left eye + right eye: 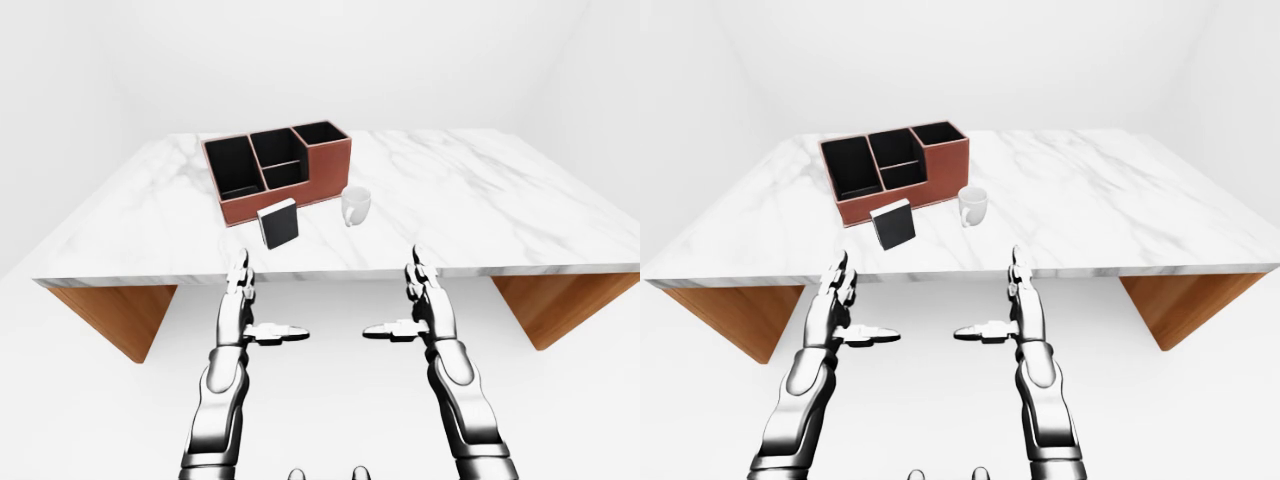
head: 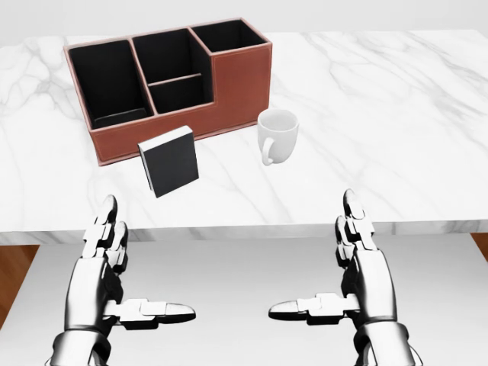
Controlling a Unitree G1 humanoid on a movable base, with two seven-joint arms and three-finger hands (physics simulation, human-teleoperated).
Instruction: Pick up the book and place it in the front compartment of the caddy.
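A black book (image 2: 169,161) with a white top edge stands upright on the marble table (image 2: 381,107), just below the caddy in the head view. The brown caddy (image 2: 171,84) has black compartments and sits upper left. My left hand (image 2: 122,274) hovers open below the table's near edge, under the book. My right hand (image 2: 343,271) is open too, level with it and further right. Neither hand touches anything.
A white mug (image 2: 276,135) stands right of the book, close to the caddy's lower right corner. Wooden table legs (image 1: 115,315) show under the top at both sides. White floor and walls surround the table.
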